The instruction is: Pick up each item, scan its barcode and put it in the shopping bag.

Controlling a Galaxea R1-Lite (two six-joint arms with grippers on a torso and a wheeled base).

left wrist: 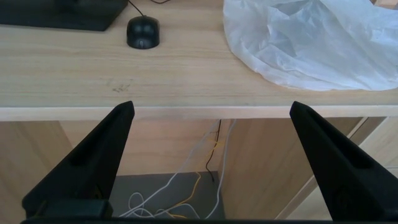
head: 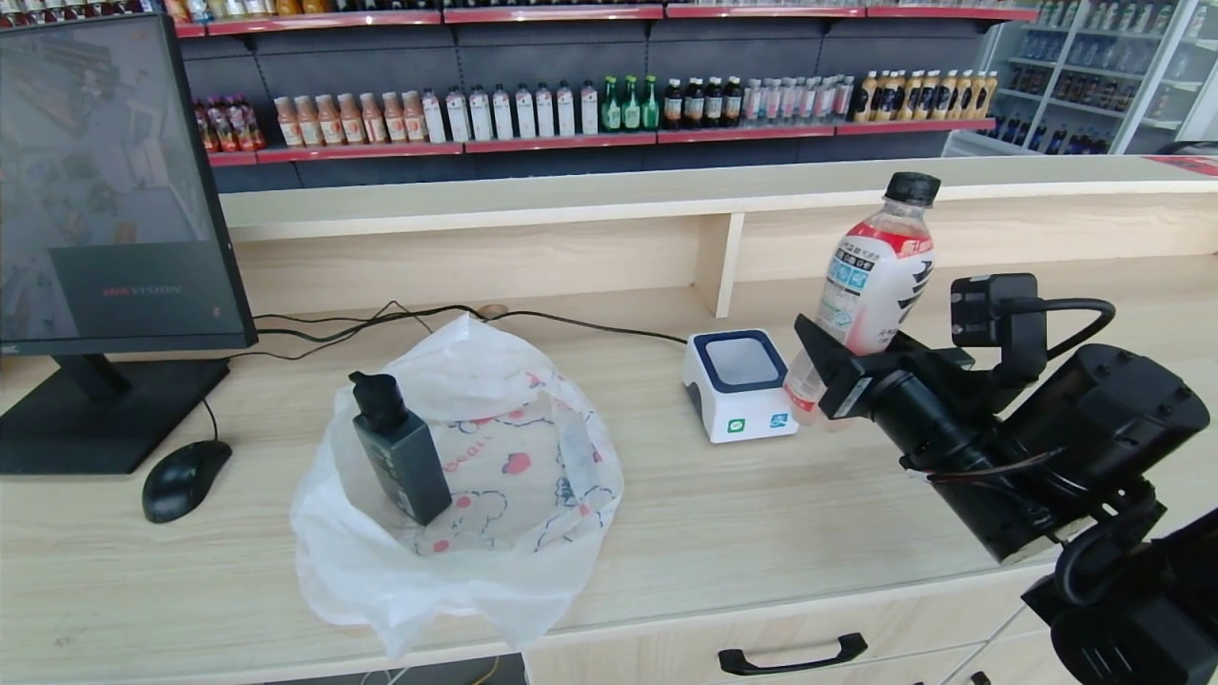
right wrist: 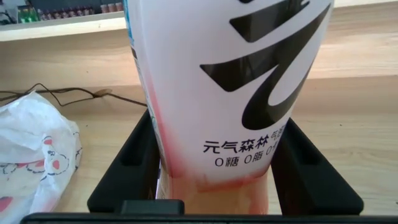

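My right gripper (head: 837, 366) is shut on a drink bottle (head: 871, 281) with a white and pink label and a dark cap, holding it tilted just to the right of the white barcode scanner (head: 737, 381). In the right wrist view the bottle (right wrist: 230, 93) sits between the two black fingers (right wrist: 127, 168). The white shopping bag (head: 476, 495) lies open on the counter left of the scanner, with a dark box-shaped bottle (head: 400, 447) standing inside it. My left gripper (left wrist: 211, 162) is open, below the counter's front edge, with the bag (left wrist: 317, 40) beyond it.
A monitor (head: 105, 190) on a black stand sits at the counter's left, with a black mouse (head: 186, 476) (left wrist: 143, 31) in front of it. Cables (head: 400, 319) run along the back. A raised wooden shelf (head: 723, 190) borders the far side. Drawers with a black handle (head: 795, 656) sit below.
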